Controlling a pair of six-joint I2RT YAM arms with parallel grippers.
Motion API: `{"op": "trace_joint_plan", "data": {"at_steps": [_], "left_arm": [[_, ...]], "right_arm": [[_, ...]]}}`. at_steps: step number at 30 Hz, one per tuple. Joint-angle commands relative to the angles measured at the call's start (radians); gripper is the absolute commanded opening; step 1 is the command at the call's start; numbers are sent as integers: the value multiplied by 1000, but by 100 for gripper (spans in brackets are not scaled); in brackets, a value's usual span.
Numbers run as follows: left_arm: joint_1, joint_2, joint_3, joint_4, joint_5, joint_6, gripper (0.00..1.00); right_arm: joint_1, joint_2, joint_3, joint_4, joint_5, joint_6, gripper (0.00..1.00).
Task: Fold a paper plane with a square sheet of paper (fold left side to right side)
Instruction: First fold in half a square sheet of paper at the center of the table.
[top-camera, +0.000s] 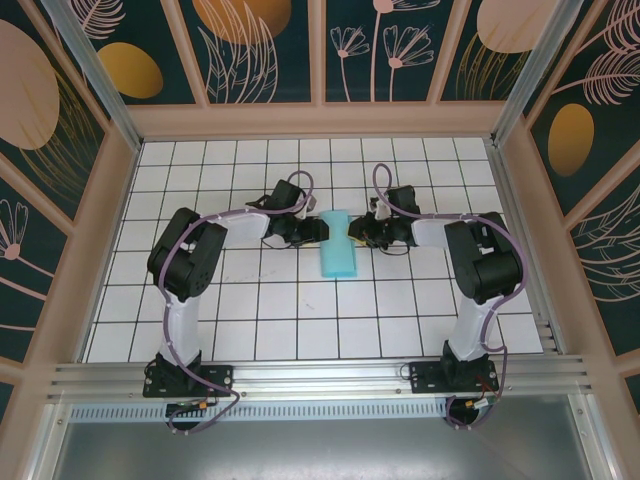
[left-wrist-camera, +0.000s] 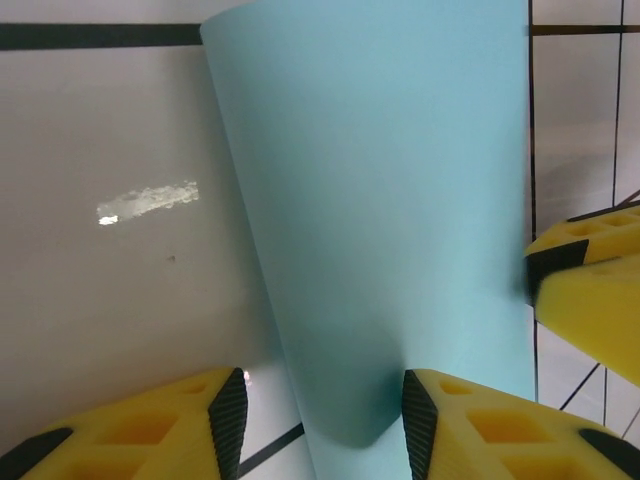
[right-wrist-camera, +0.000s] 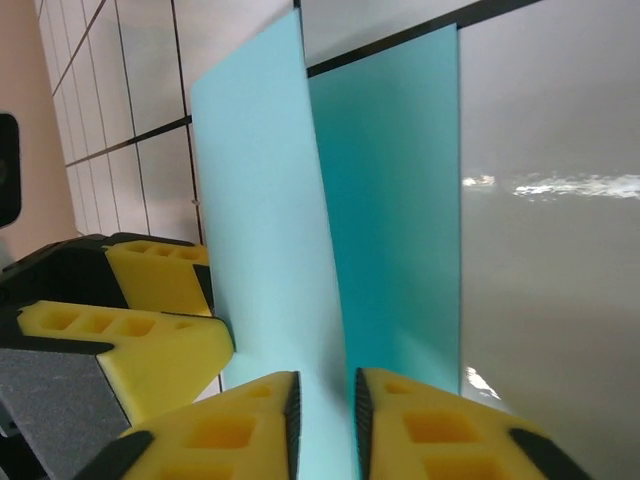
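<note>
A: What's the table (top-camera: 250, 310) carrying?
B: I see white tiles with black grid lines. The folded turquoise paper (top-camera: 338, 255) lies on it, just above the frame's centre.

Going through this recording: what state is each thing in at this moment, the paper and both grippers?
Paper: folded over into a narrow strip, top flap lifted, not pressed flat.
Left gripper: jaws open, astride the paper's edge.
Right gripper: jaws slightly open, the lifted flap between them.

square sheet of paper (left-wrist-camera: 400, 200), left wrist view: cut off top and bottom
left gripper (top-camera: 318, 231), top view: gap too small to tell
</note>
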Motion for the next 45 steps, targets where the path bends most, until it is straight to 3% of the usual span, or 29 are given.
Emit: {"op": "trace_joint_plan", "data": {"at_steps": [1, 4, 15, 45], "left_arm": [[-9, 26, 24, -48, -23, 12, 47], [-11, 30, 29, -58, -33, 15, 47], [-35, 60, 83, -135, -73, 61, 47], [-79, 169, 239, -277, -149, 133, 52]], "right_arm": [[-18, -72, 22, -80, 65, -53, 34], [-36, -112, 15, -117, 109, -77, 40], [-111, -206, -58, -137, 140, -99, 41], [-112, -231, -105, -105, 118, -84, 42]]}}
